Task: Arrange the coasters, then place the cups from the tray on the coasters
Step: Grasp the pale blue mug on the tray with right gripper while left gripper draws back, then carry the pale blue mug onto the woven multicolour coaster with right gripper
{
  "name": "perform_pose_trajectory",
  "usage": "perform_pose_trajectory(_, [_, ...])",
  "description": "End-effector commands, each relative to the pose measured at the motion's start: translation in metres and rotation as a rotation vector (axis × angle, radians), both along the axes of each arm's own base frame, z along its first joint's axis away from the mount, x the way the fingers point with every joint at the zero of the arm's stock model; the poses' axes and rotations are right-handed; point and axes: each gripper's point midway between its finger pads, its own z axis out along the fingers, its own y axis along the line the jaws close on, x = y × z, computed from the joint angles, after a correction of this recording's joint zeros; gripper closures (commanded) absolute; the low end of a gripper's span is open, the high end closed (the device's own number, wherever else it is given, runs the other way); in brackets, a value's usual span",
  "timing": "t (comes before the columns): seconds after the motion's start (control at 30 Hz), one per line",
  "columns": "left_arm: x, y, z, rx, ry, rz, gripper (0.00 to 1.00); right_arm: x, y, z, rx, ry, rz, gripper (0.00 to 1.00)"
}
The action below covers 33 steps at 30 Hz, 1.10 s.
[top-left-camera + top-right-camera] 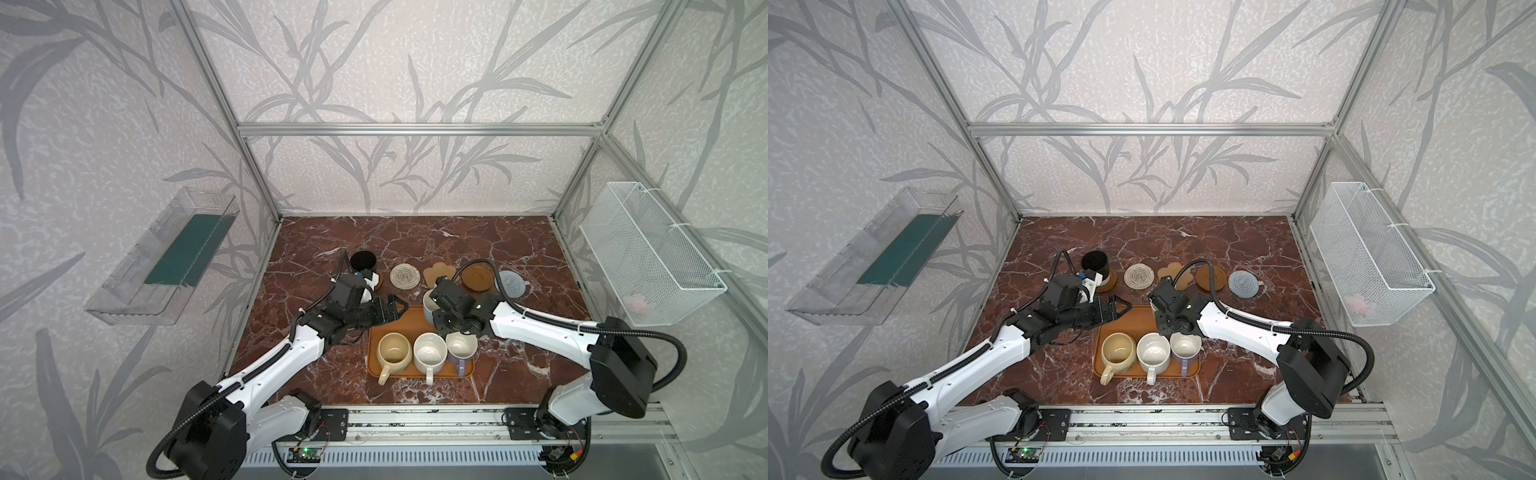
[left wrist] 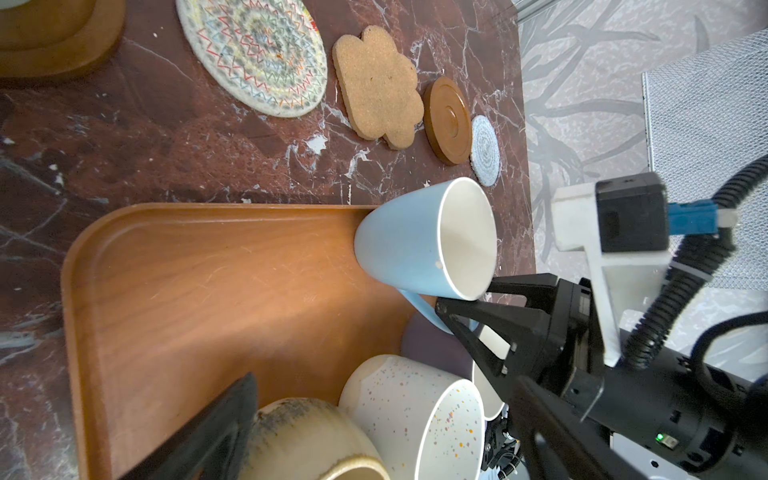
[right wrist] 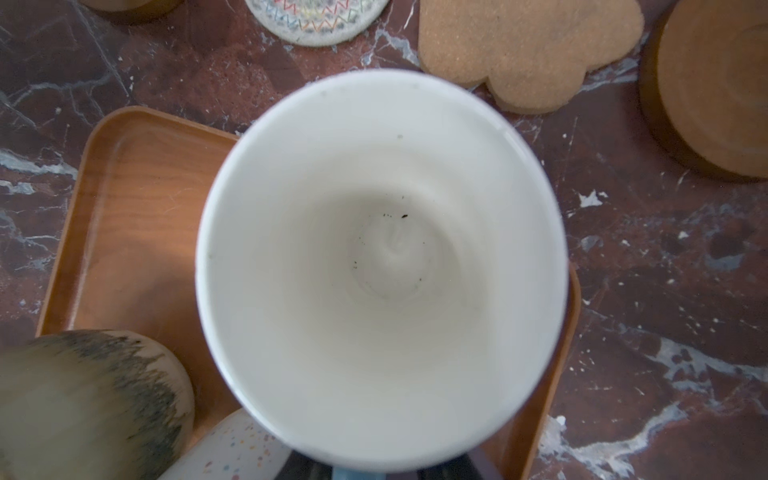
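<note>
Five coasters lie in a row at the back: a brown disc (image 1: 377,284) under the black cup (image 1: 363,261), a beige woven round (image 1: 404,275), a tan flower shape (image 1: 435,273), a second brown disc (image 1: 476,277) and a grey-blue woven round (image 1: 512,284). On the tray (image 1: 409,321) stand the cream-yellow cup (image 1: 394,353), the white cup (image 1: 430,353), the lavender cup (image 1: 461,348) and the light blue cup (image 2: 399,245). My right gripper (image 2: 464,297) is closing on the light blue cup's handle at the tray's far right corner. My left gripper (image 2: 386,399) hangs open and empty over the tray's far left part.
A clear plastic bin (image 1: 162,257) hangs on the left wall and a white wire basket (image 1: 648,253) on the right wall. Aluminium frame posts stand at the table's corners. Both arms lean in over the tray from the front rail.
</note>
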Motion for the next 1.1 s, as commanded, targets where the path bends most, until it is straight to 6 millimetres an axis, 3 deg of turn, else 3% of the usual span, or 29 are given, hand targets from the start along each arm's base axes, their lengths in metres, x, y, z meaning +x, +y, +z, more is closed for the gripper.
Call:
perform_pose_trajectory(0.0, [0.01,-0.003,0.013,0.01,-0.043,-0.001,0.03,0.014,0.003,0.017,0.004,-0.069,-0.017,0.72])
perform_pose_trajectory(0.23, [0.012,-0.005,0.012,-0.013,-0.041,0.008,0.03,0.017,0.005,0.02,0.031,-0.07,-0.011,0.88])
perform_pose_trajectory(0.3, [0.012,-0.006,0.014,-0.024,-0.045,0.012,0.03,0.018,0.007,0.025,0.043,-0.079,-0.003,1.0])
perform_pose_trajectory(0.67, [0.017,-0.007,0.032,-0.113,-0.081,0.062,0.05,0.019,0.007,0.059,0.103,-0.152,0.01,1.0])
perform_pose_trajectory(0.87, [0.023,-0.01,0.056,-0.212,-0.123,0.102,0.01,0.024,0.01,0.079,0.141,-0.203,0.005,1.0])
perform_pose_trajectory(1.07, [0.03,0.002,0.072,-0.206,-0.179,0.177,0.0,0.038,0.021,0.09,0.149,-0.237,0.003,1.0])
